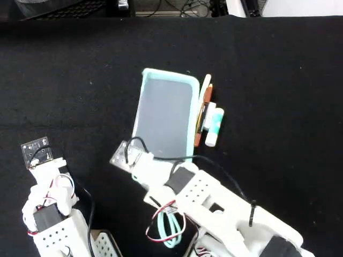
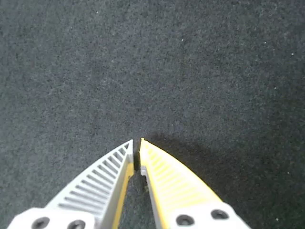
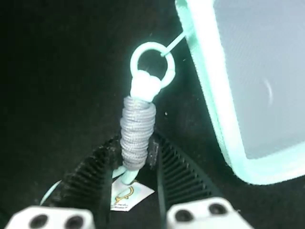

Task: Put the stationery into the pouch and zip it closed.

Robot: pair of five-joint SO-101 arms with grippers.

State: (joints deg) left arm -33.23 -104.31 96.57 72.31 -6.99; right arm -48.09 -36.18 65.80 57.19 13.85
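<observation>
Near desk [image 1: 64,80] centre, lying flat: pouch [image 1: 163,115], mint-rimmed with a grey mesh face. Touching its long edge, seemingly outside it though hard to tell from above: stationery [image 1: 208,115], namely pens [image 1: 201,107] and a glue stick [image 1: 214,124]. Just off a pouch corner: zip pull cord [image 3: 137,131], grey-wrapped, ending in a mint ring [image 3: 135,59], clamped between the fingers of the right gripper [image 3: 134,145]. Well apart from the pouch, over bare desk: left gripper [image 2: 137,143], fingers closed on nothing. Judged step: working the zip open, filling not yet begun. Calls next for a steady draw of the cord along the rim, probably with the pouch braced by the other arm. Beneath the cord: small white tag [image 3: 125,196] bearing a gold mark, too small to read; no other writing legible.
</observation>
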